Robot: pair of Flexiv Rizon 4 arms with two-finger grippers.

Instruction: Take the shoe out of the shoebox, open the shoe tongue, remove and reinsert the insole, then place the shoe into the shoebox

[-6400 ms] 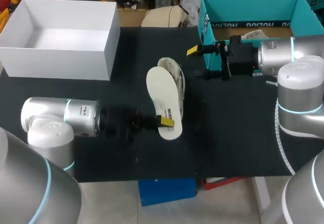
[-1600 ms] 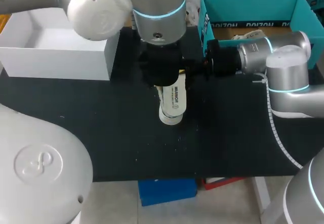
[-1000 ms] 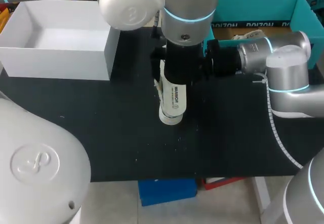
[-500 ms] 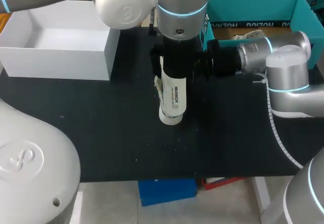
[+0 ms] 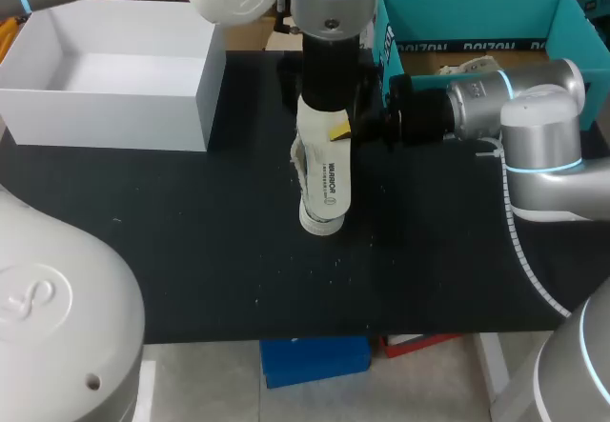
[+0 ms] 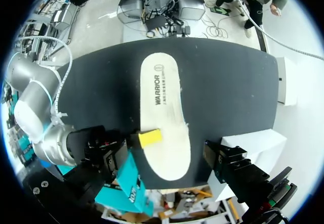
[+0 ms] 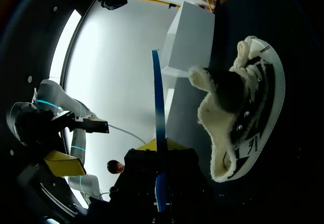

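Shoe [image 7: 238, 128] unboxed, below left gripper [image 5: 325, 115], ahead of right gripper [image 5: 377, 125]. Insole [image 6: 164, 118] apparently out, lying against it. Reinsertion and reboxing pending. Both grips: could not tell.

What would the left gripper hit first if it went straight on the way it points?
Probably the insole, dead ahead in the left wrist view; how far off it lies, the pictures do not show.

My head cam looks down on table [image 5: 191, 241]; left wrist overhead, higher; right wrist close beside shoe [image 7: 253, 107], shared.
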